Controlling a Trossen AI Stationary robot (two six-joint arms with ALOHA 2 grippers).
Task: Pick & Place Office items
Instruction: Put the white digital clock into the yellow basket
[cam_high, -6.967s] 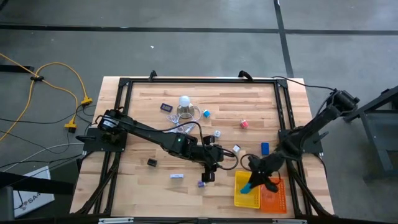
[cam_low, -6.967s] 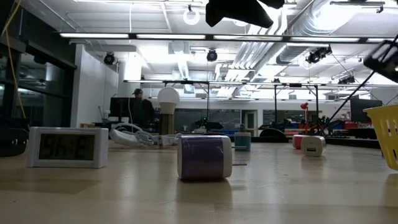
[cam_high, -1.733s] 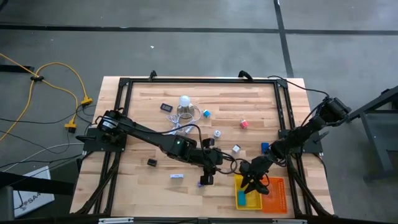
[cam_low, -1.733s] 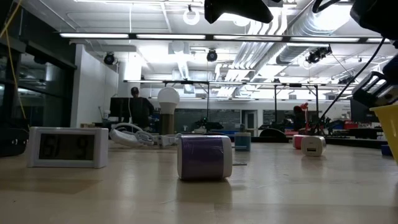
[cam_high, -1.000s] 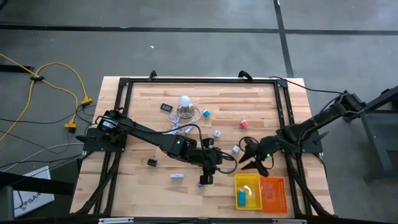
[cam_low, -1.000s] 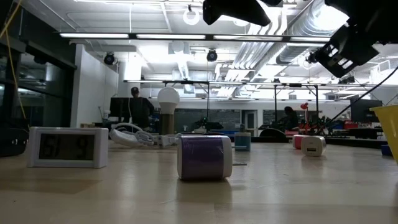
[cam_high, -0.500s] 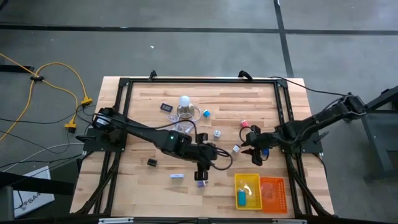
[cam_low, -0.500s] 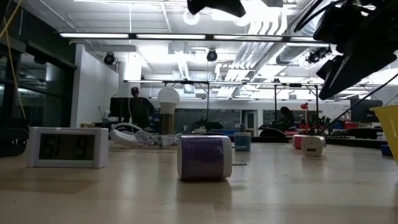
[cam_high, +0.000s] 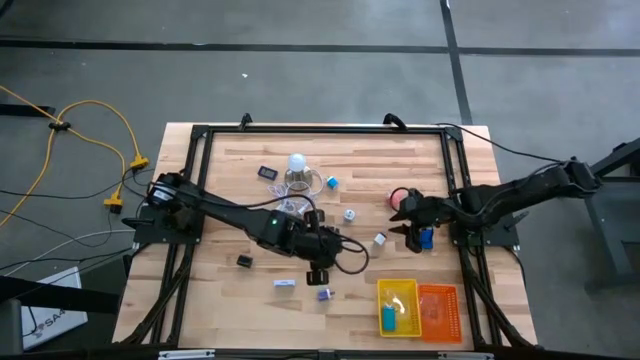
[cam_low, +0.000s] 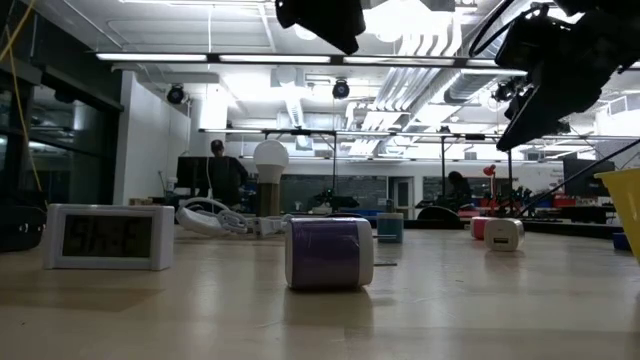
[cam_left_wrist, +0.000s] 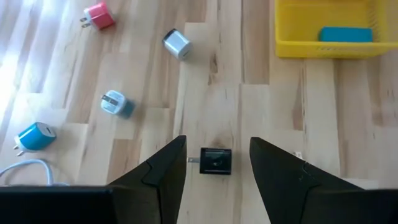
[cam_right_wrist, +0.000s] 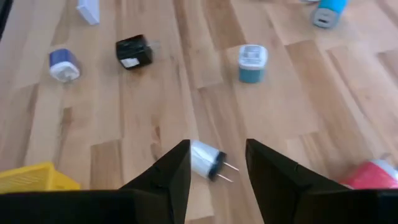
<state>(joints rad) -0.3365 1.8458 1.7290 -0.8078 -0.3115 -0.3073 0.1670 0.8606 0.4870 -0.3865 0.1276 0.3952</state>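
Jaws spread: left gripper (cam_left_wrist: 217, 163) over black plug (cam_left_wrist: 215, 160).

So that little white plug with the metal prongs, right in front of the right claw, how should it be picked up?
Probably by its white body, from above. The white plug lies on its side, prongs pointing out flat along the table, so the right claw, already open above it, could close across the rounded body rather than on the thin prongs.

Both arms reach toward mid-worktop; the left pincer (cam_high: 317, 276) and right pincer (cam_high: 412, 229) hover, jaws spread apart.
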